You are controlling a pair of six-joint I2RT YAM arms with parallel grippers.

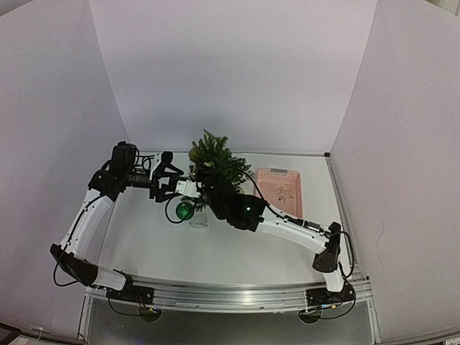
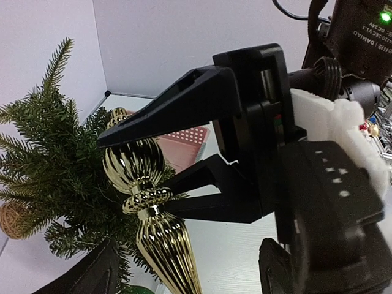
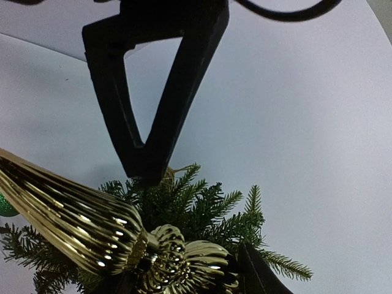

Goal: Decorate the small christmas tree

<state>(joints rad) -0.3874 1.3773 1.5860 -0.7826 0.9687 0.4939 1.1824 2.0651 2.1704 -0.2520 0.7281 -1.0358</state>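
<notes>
Tree (image 1: 212,159) stands upright at the far middle of the table (image 1: 165,251), just left of the pink basket (image 1: 267,176). A green ball (image 1: 185,210) hangs on its near side and a twine ball (image 2: 12,217) sits in the branches.

Right gripper (image 2: 132,173) reaches across from the right to the tree's near-left flank. Its jaws stand half apart around a gold finial (image 3: 79,214), which hangs point down against the needles with its waist on the lower finger. From my left wrist view there looks to be a gap under the upper finger, so I cannot tell whether this is a pinch or a loose cradle.

Left gripper (image 1: 171,185) hovers just left of the finial, jaws wide apart, holding nothing.

Step in hand, as I judge it: pass the finial to the left gripper.
- I'd confirm the left jaws hold it before I let go.
- Open the right jaws slowly, then back straight out along the fingers, away from the needles.
- Close the left fingers gently on the finial's pointed end; a nudge could swing it or tip the light tree.
- Mind the green ball just below.

Writing: a label (image 2: 367,33) on the right arm's motor housing looks to read DAMIAO; the other lines are too small. A green lamp is lit beside it. Nothing is legible elsewhere.
</notes>
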